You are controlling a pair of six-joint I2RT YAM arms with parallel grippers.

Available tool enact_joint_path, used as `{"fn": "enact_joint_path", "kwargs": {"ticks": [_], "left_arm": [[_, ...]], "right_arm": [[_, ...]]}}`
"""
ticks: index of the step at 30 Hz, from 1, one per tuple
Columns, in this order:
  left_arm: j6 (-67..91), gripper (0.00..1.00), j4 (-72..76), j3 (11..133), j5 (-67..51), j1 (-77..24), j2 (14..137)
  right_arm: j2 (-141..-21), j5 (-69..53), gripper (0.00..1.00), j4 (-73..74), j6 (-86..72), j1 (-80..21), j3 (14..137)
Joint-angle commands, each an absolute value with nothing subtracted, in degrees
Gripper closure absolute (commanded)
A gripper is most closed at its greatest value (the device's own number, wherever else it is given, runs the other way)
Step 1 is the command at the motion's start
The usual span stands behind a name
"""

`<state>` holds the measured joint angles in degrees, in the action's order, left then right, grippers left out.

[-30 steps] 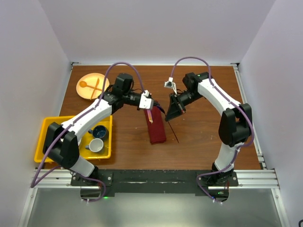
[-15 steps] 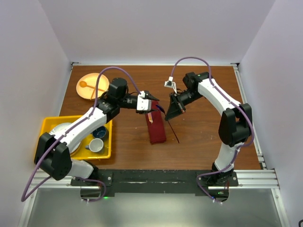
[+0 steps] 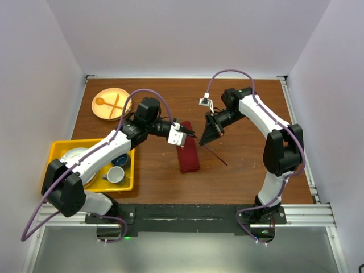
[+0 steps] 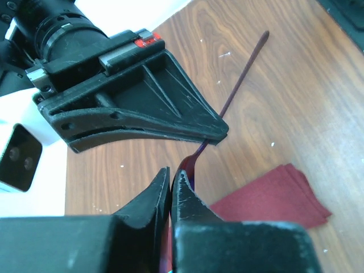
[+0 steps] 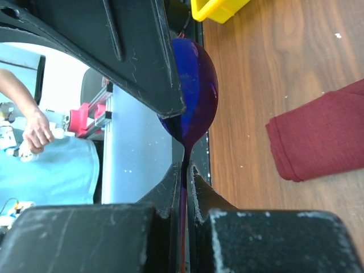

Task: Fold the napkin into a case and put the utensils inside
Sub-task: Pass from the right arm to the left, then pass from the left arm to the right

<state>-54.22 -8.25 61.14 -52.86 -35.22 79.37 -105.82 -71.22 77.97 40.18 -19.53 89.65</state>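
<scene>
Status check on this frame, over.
Left gripper and right gripper both shut on one purple spoon. Case folded, spoon not inside. Nothing obstructing.

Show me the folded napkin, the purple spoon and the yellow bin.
folded napkin (image 3: pixel 188 156): top external view, middle of the cloth.
purple spoon (image 5: pixel 196 85): right wrist view, on its bowl.
yellow bin (image 3: pixel 132 173): top external view, wall nearest the napkin.
</scene>
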Motion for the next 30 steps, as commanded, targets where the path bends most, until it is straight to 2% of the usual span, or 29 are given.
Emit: {"fn": "enact_joint_path", "kwargs": {"ticks": [1,2,3,5,6,9,12,17,21,23,30], "left_arm": [[-57.57,1.0,-10.54,64.51,-51.34,-35.51,79.98],[-57.57,1.0,-11.33,64.69,-50.98,-35.51,80.07],[-57.31,1.0,-11.95,65.04,-50.89,-35.51,80.24],[-56.78,1.0,-14.57,66.88,-50.36,-35.51,81.21],[-57.21,1.0,-16.07,67.75,-50.36,-35.51,81.73],[-56.78,1.0,-20.12,71.36,-50.01,-35.59,83.93],[-55.82,1.0,-21.53,73.3,-49.31,-35.51,85.6],[-53.36,1.0,-19.78,73.21,-48.08,-35.6,85.96],[-52.47,1.0,-20.13,73.92,-47.29,-35.51,87.1],[-52.38,1.0,-19.86,73.74,-47.55,-35.42,87.19],[-50.98,1.0,-20.21,75.31,-47.11,-35.51,88.68]], "right_arm": [[-104.07,-73.48,0.99,81.21,43.59,-19.86,91.67],[-103.8,-72.61,0.99,80.86,43.42,-19.86,91.93],[-103.02,-71.81,0.93,79.38,42.03,-19.78,92.11],[-102.22,-68.75,0.76,77.35,40.26,-19.86,92.2],[-101.61,-67.51,0.65,75.52,38.95,-19.78,92.37],[-98.62,-59.81,0.55,68.85,35.0,-19.86,92.46],[-95.8,-52.85,0.55,63.11,32.27,-20.04,90.71],[-96.33,-49.49,0.59,66.53,34.98,-20.74,90.7],[-95.45,-46.94,0.53,65.14,33.58,-21.53,89.04],[-94.31,-44.66,0.47,61.29,30.69,-21.62,86.93],[-95.1,-43.25,0.5,58.63,28.13,-24.6,83.94]]}}
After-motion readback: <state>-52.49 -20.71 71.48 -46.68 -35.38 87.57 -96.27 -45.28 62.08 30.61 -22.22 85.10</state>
